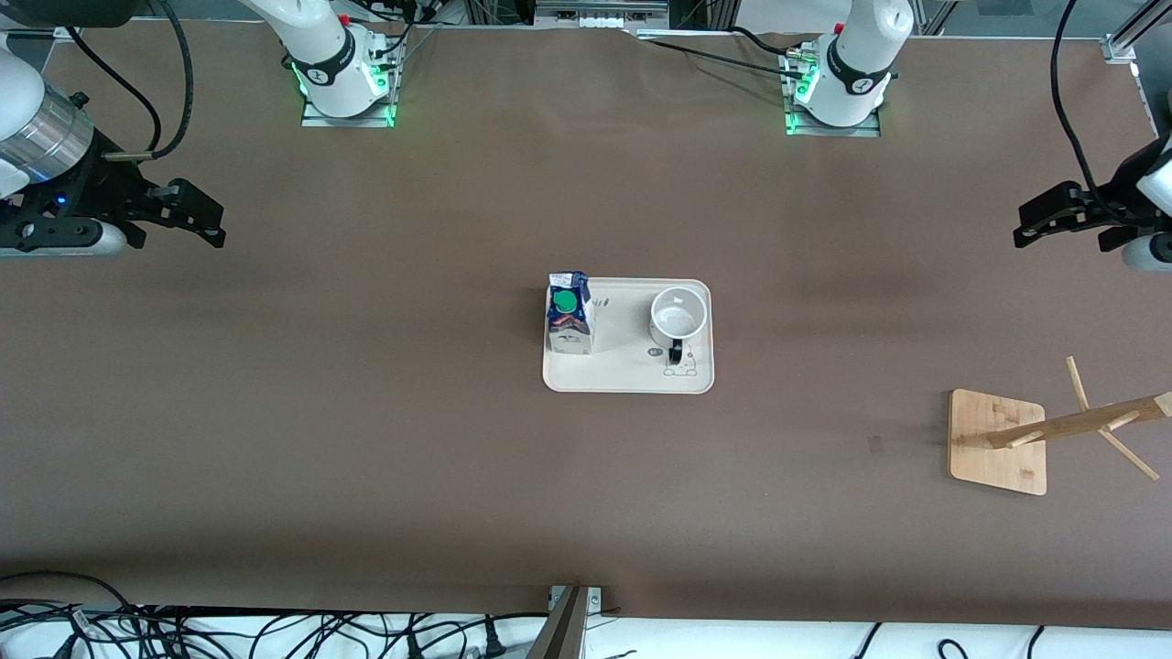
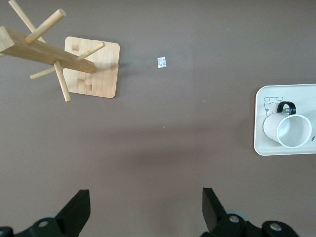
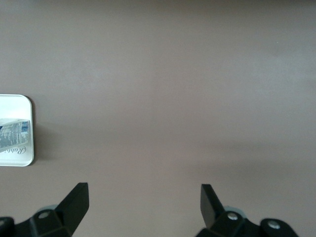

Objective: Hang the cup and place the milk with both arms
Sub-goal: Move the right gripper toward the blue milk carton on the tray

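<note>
1. Brown and matte, the worktop (image 1: 366, 439) carries a pale tray (image 1: 628, 380) at its middle, and both task things stand on that tray.
2. On the tray, the milk (image 1: 569, 316) stands upright at the end toward the right arm, and the cup (image 1: 678, 316) stands mouth-up at the end toward the left arm.
3. Over the right arm's end of the worktop hangs the right pincer (image 1: 206, 220), its jaws spread wide and holding nothing; the milk lies toward the table's middle from it, and that arm is the nearer one to the carton.
4. Over the left arm's end hangs the left pincer (image 1: 1039, 224), likewise spread wide and empty; the cup lies toward the middle from it, so this arm is the nearer one to the cup.
5. Also at that end, a wooden rack (image 1: 998, 444) stands nearer to the front camera than the tray (its pegs splay off a central post).
6. In the front view, the cup's black handle (image 1: 677, 352) points toward the front camera, which is probably the relation a grasp would turn on.
7. Only a sliver of the carton and a tray corner show in the right wrist view, the rack's top runs off the front view's edge, and the cup's printed face cannot be made out.
</note>
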Controlling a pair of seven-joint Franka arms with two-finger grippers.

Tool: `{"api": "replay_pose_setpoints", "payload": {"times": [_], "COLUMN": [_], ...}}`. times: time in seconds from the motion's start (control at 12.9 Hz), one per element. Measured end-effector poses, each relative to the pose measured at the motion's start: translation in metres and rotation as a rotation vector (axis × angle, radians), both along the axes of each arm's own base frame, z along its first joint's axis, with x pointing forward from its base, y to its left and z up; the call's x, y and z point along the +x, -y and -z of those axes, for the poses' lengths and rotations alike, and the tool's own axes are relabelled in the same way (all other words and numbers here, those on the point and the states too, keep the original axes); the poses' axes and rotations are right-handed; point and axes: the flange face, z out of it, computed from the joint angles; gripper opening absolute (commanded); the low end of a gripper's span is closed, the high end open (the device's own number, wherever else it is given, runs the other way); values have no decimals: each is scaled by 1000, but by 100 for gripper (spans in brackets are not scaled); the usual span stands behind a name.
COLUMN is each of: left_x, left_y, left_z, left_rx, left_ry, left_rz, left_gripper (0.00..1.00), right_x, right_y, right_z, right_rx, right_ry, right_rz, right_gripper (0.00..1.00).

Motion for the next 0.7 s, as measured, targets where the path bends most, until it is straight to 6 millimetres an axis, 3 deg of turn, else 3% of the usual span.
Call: {"api": "replay_pose_setpoints", "payload": {"times": [0.39, 0.7], "left_x": [-2, -2], "left_y": [-28, -24], "left_z": [4, 5], "left_rx": [-6, -7], "left_ry": [-9, -10], "left_rz": [-49, -42], "left_gripper": [100, 100], "right_x": [0, 2], "right_y": [0, -4], "right_z": [0, -4], "right_rx": [0, 38], "right_ry": [1, 25], "right_rz": [0, -2], "right_gripper": [100, 100]}}
